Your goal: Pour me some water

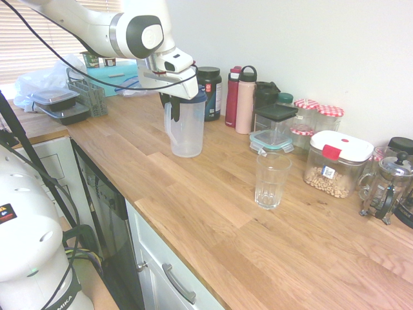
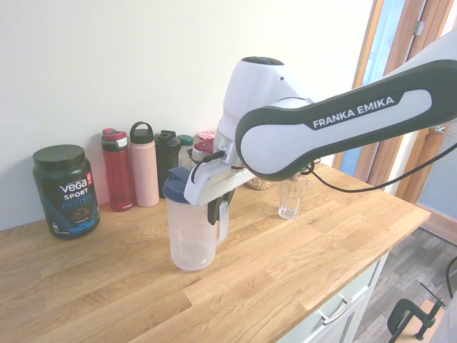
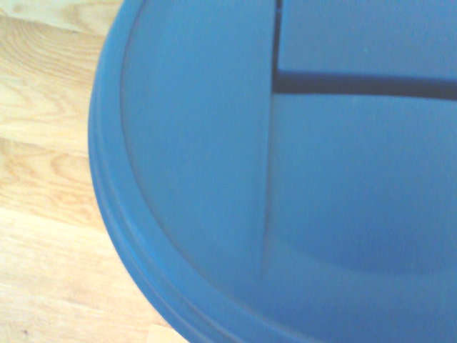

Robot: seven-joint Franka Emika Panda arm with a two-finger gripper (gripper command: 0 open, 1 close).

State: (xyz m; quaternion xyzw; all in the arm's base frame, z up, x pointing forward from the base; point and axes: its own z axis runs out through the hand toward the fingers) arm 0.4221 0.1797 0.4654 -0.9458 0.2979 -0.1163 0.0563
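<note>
Bare worktop is stretching toward its near edge. The hand is grasping the clear pitcher by its handle (blue lid on), standing upright left of the empty glass.

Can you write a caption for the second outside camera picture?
Robot gripper down at the handle of a blue-lidded clear pitcher, empty glass waiting nearby.
</note>
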